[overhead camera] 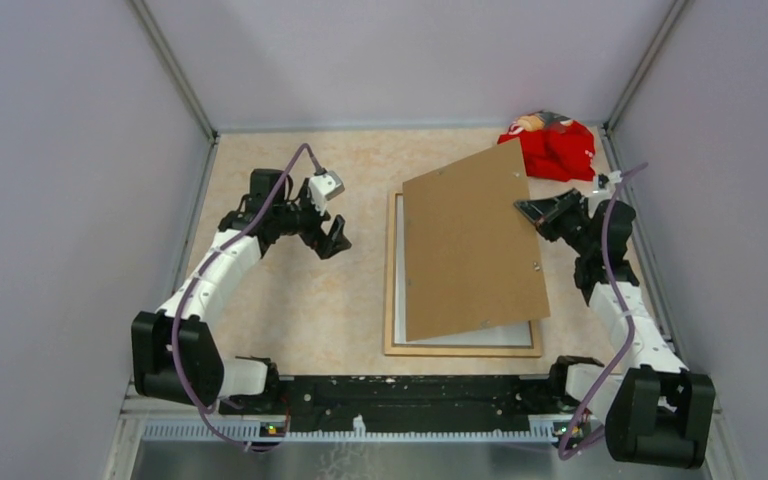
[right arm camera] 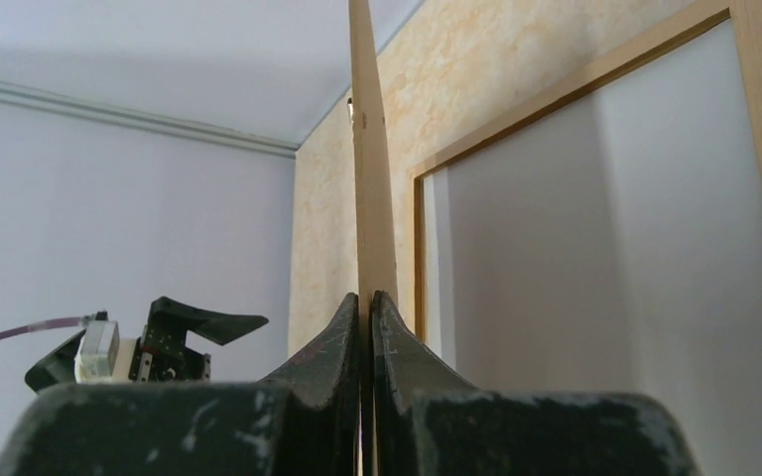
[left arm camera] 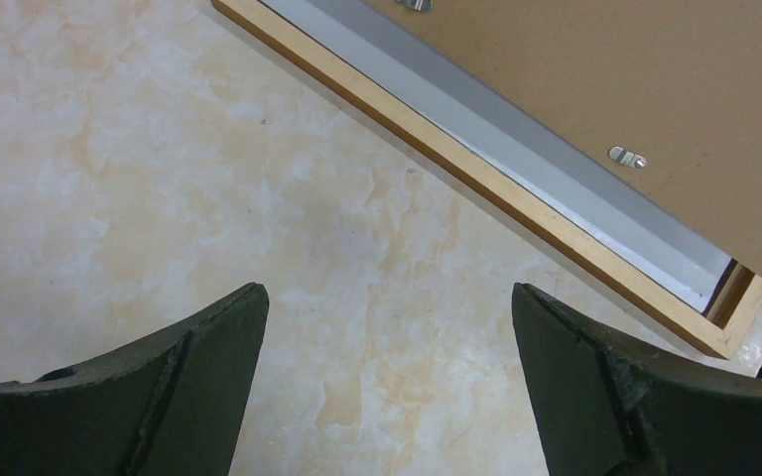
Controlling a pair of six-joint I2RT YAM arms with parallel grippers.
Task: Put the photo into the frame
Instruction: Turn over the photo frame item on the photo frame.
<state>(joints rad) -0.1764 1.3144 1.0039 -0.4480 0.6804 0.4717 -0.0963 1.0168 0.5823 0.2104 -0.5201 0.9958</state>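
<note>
From above: the frame lies back-up on the tabletop. The photo sits in it white side up, showing only as slivers along the left and near rails. My right jaws are clamped on the right edge of the board. It hangs tilted and skewed over the frame, its far corner poking toward the red cloth. My left jaws hover spread wide, holding nothing, left of the frame. Photo's in, I'd say, so closing up with the board is the step now.

Left wrist: tabletop shows between my fingers. The frame's rail runs diagonally just ahead, with the board overhanging a white strip.

Right wrist: fingers pinched tight on the board's thin edge, the board standing up off the photo below.

Next I'd need to swing the board square to the rails and lower it inside them, where its corners could catch a rail. There's open room on the left, but the right wall and cloth sit close.
</note>
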